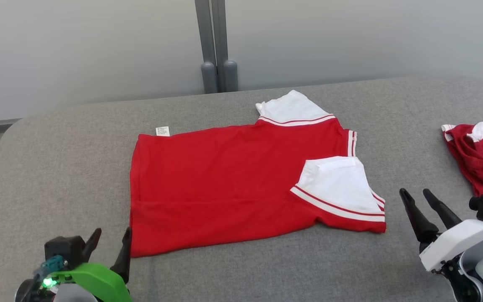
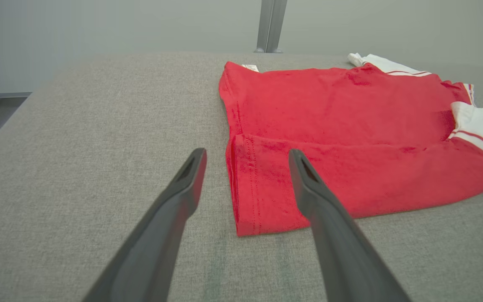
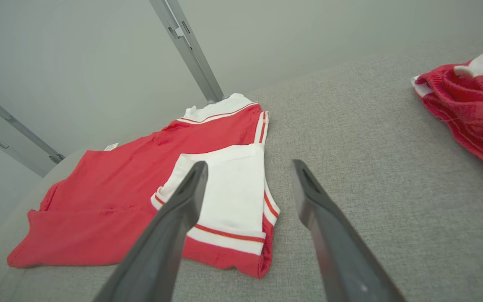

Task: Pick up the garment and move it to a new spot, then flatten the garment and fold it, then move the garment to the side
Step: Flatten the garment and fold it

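A red garment [image 1: 233,176] with white sleeves lies flat on the grey padded table [image 1: 57,159], its near long edge folded over. The near white sleeve [image 1: 340,186] rests on top of the red body. My left gripper [image 1: 111,237] stands open at the garment's near left corner [image 2: 247,218], one finger above the cloth edge and nothing held. My right gripper [image 1: 415,195] is open just right of the near sleeve [image 3: 233,197], above bare table, holding nothing.
A second red and white garment [image 1: 482,157] lies crumpled at the table's right edge, also in the right wrist view [image 3: 468,105]. A grey post [image 1: 216,46] rises behind the table against a pale wall. Bare grey surface surrounds the flat garment.
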You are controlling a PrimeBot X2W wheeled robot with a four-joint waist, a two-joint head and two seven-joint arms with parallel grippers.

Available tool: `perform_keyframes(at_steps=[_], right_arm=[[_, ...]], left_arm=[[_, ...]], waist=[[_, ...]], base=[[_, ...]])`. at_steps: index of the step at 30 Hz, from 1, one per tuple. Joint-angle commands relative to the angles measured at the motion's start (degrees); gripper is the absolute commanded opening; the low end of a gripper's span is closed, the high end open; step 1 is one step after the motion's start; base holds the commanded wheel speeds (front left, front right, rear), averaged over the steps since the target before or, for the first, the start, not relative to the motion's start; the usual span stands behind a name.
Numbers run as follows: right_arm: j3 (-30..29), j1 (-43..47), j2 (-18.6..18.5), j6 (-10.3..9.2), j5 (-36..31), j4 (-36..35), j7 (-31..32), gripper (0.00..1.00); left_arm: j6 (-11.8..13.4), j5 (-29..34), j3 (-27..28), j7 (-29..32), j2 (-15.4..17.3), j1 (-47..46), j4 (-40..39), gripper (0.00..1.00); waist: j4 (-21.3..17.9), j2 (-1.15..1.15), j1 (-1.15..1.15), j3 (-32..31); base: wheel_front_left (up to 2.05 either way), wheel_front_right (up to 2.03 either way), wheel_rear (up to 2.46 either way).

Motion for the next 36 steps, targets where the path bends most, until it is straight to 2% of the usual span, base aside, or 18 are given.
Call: perform_keyframes(at_steps=[1, 9, 17, 25, 30, 31, 33, 34, 35, 36], right_arm=[[0.03, 0.62, 0.60, 0.03, -0.80, 1.08, -0.12, 1.00], [1.97, -3.72, 5.11, 0.03, -0.51, 11.24, 4.82, 1.00], [4.09, -7.76, 7.50, 0.03, 0.66, 16.93, 9.14, 1.00], [6.72, -9.49, 8.84, 0.03, 2.61, 19.09, 11.76, 1.00], [8.36, -10.17, 8.92, 0.03, 3.36, 19.19, 12.21, 1.00], [8.69, -10.33, 8.90, 0.03, 3.51, 19.30, 12.22, 0.88], [9.27, -10.53, 8.88, 0.03, 3.72, 19.48, 11.97, 0.50], [9.55, -10.66, 8.84, 0.03, 3.71, 19.59, 11.90, 0.41], [9.82, -10.90, 8.81, 0.03, 3.83, 19.74, 11.70, 0.23], [10.05, -11.09, 8.83, 0.03, 4.03, 19.90, 11.52, 0.00]], left_arm=[[-0.49, 0.19, -0.09, -0.23, -0.60, 1.22, 1.28, 1.00], [-2.94, -0.07, -3.39, 5.15, -3.82, -1.52, 8.13, 1.00], [-5.85, -1.11, -4.60, 8.95, -6.96, -4.55, 13.62, 1.00], [-6.60, -1.87, -4.55, 10.20, -9.25, -6.40, 17.42, 1.00], [-9.03, -2.54, -5.10, 11.64, -10.72, -7.66, 20.50, 1.00], [-9.54, -2.64, -5.12, 11.67, -11.03, -7.99, 21.36, 1.00], [-10.51, -2.58, -5.36, 11.74, -11.63, -8.41, 22.98, 1.00], [-10.86, -2.30, -5.52, 11.59, -11.85, -8.65, 23.68, 0.92], [-11.29, -2.13, -5.56, 11.34, -12.16, -8.95, 24.57, 0.56], [-11.76, -1.98, -5.66, 11.16, -12.46, -9.14, 25.44, 0.43]], waist=[[-0.16, 0.00, 0.00, 0.33], [0.24, 0.00, 0.00, 1.36], [0.99, 0.00, 0.00, 2.78], [1.19, 0.00, 0.00, 3.30], [1.27, 0.00, 0.00, 3.51], [1.26, 0.00, 0.00, 3.53], [1.24, 0.00, 0.00, 3.50], [1.24, 0.00, 0.00, 3.48], [1.23, 0.00, 0.00, 3.45], [1.21, 0.00, 0.00, 3.37]], base=[[0.00, 0.00, 0.00], [0.00, 0.00, 0.00], [0.00, 0.00, 0.00], [0.00, 0.00, 0.00], [0.00, 0.00, 0.00], [0.00, 0.00, 0.00], [0.00, 0.00, 0.00], [0.00, 0.00, 0.00], [0.00, 0.00, 0.00], [0.00, 0.00, 0.00]])
